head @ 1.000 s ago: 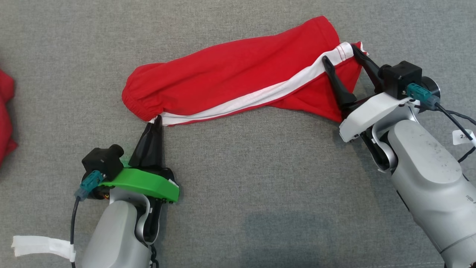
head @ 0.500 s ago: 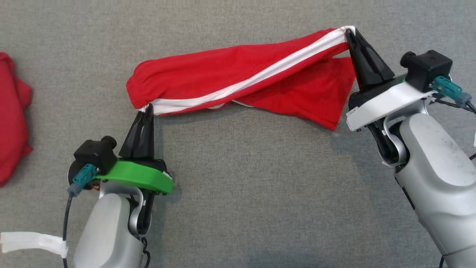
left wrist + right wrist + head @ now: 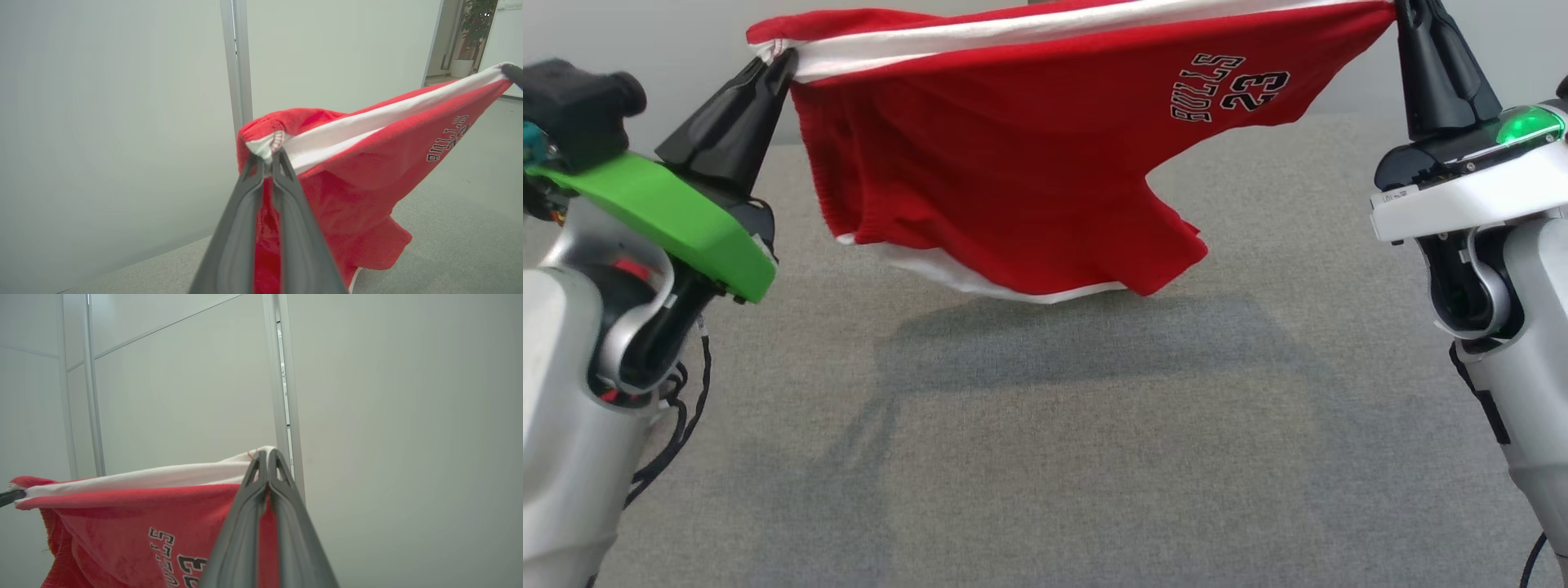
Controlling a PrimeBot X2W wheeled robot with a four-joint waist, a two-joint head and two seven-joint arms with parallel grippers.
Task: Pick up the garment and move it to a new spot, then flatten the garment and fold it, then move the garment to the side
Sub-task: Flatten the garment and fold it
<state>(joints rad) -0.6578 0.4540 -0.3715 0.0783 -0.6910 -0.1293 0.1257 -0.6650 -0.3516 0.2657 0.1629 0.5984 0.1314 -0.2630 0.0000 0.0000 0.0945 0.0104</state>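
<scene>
**Red garment held stretched in the air between both end effectors**

The red garment [image 3: 1013, 188] hangs in the air above the grey surface [image 3: 1045, 457], and no part of it touches the surface. It is held at its two upper corners and stretched between them, so that its white stripe [image 3: 1054, 28] runs almost straight along the top edge. Below the stripe the red cloth falls loosely, deeper toward the robot's left side and shorter toward the right, with a white hem at the lowest edge. A black print [image 3: 1229, 94] with letters and the number 23 sits near the right corner; in the head view it appears turned sideways.

The left end effector [image 3: 783, 59] is closed on the left corner of the garment. In the left wrist view its two dark fingers [image 3: 245, 228] come together at the tips, with the white end of the stripe pinched between them and red cloth visible in the narrow gap lower down. The right end effector [image 3: 1403, 10] is clamped on the right corner in the same way; in the right wrist view its fingertips meet on the white edge.

The shadow [image 3: 1045, 343] of the garment lies on the surface directly under it. Behind the garment stands a pale wall [image 3: 408, 416] with a metal post [image 3: 237, 61].
</scene>
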